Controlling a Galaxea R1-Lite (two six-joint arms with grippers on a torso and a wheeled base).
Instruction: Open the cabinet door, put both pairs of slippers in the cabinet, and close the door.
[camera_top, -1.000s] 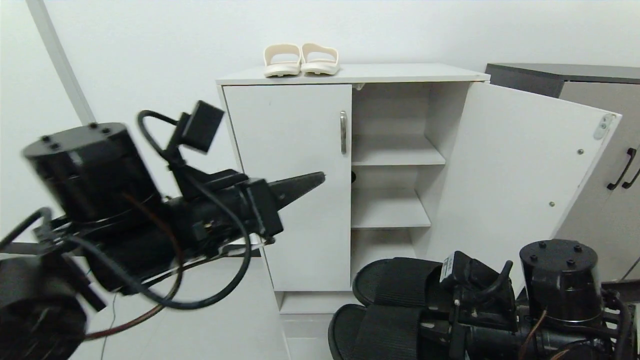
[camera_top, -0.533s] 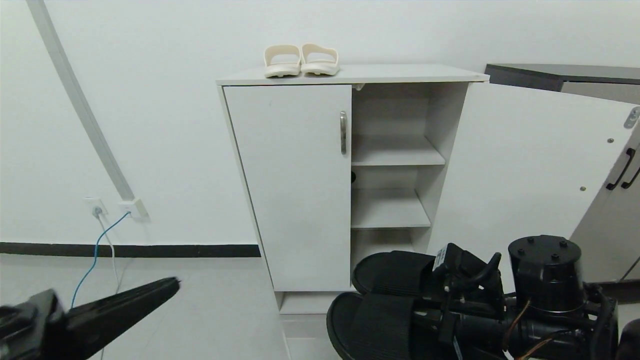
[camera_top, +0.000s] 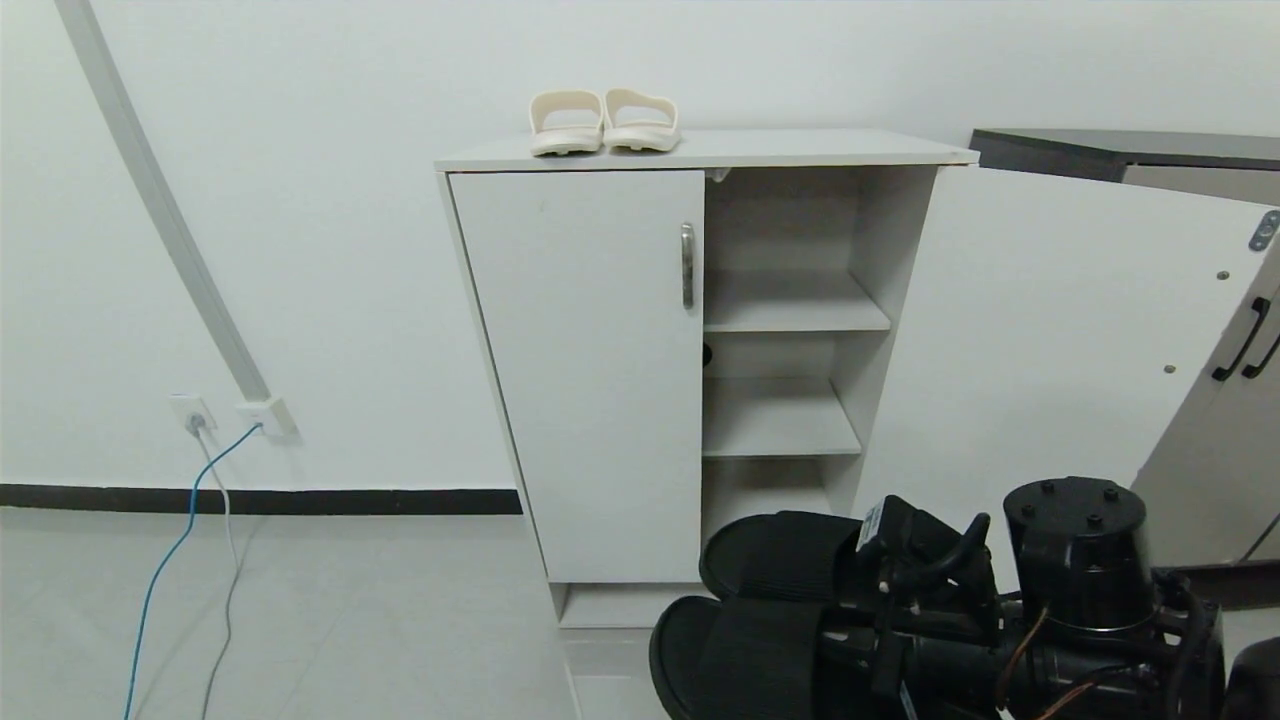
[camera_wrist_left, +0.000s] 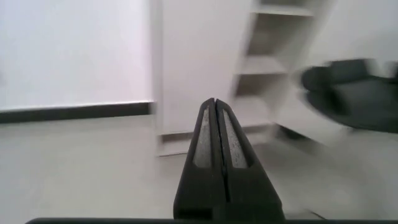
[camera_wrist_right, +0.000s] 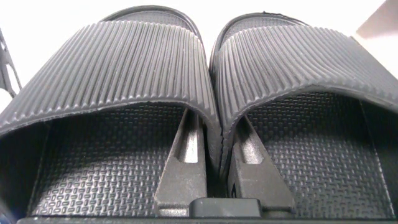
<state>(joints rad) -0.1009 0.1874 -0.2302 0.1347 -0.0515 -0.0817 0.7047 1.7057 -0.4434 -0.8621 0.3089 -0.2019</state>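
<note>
My right end effector is clamped on the black slippers at their adjoining inner edges, before the open cabinet. My left end effector: together, empty.

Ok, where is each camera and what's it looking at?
Head view: on the robot's head, facing forward and down at the white cabinet; right arm shows low down.
Left wrist view: on that wrist, looking along the shut left gripper toward the cabinet.
Right wrist view: on that wrist, looking along the right gripper clamping the black slippers.
All three show the black slippers.
</note>
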